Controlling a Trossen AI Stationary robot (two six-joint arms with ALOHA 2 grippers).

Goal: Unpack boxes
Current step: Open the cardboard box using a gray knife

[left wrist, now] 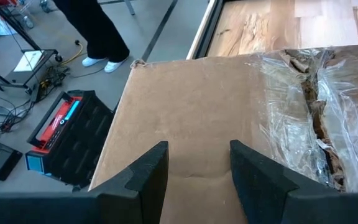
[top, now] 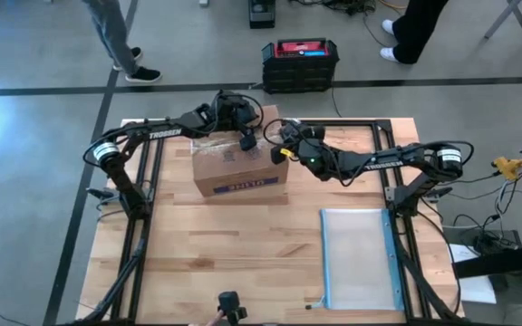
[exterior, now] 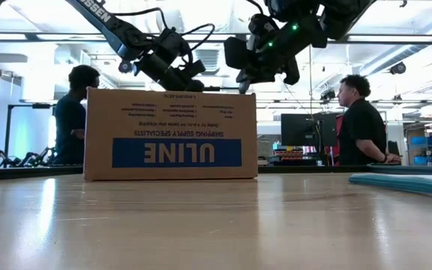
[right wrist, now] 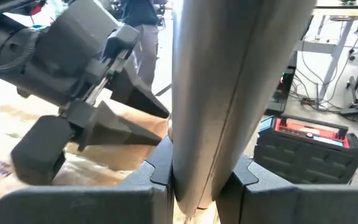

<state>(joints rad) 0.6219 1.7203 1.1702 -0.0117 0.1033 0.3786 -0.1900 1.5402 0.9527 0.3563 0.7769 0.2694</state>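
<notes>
Sitting toward the far middle of the wooden table (top: 243, 263), the cardboard box (top: 239, 172) showed its blue ULINE label (exterior: 177, 152) on the near side wall; clear tape (left wrist: 328, 118) ran across its top over a torn seam; the left gripper (left wrist: 197, 177) hovered just above the box's top near the far edge, its fingers (left wrist: 148, 171) spread apart with bare cardboard visible between them, pinching nothing; the right gripper (right wrist: 194, 177) hung above the box's right far corner, just beside the left one, its fingers (right wrist: 160, 165) pressed against a grey metal rod-like tool (right wrist: 229, 87) that stood upright between them; what the tool's lower end touched could not be told; a clear blue-edged pouch (top: 356, 258) lay flat on the table, well apart from the box on its near right; a black crate with a red top (top: 299, 63) stood on the floor beyond the box's far side; two people (exterior: 362, 124) stood behind the box, past the table's far edge.
</notes>
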